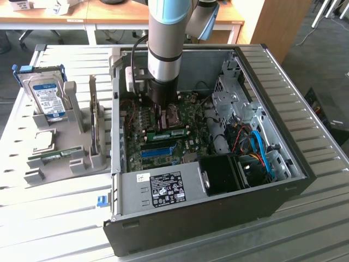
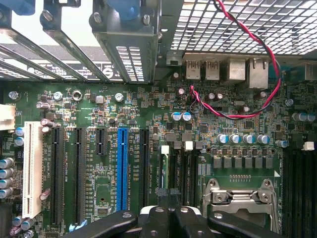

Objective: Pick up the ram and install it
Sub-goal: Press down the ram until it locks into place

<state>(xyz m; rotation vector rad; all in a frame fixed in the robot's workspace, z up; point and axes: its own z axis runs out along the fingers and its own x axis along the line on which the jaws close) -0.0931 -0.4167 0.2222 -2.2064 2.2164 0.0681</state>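
No text is legible: power supply label (image 1: 166,189), hard drive label (image 1: 48,98) and motherboard silkscreen (image 2: 157,181) print is unreadable.

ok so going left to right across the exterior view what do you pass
hard drive standing in the grey holder → power supply label on the open computer case → arm with gripper down over the motherboard → black fan → blue cables
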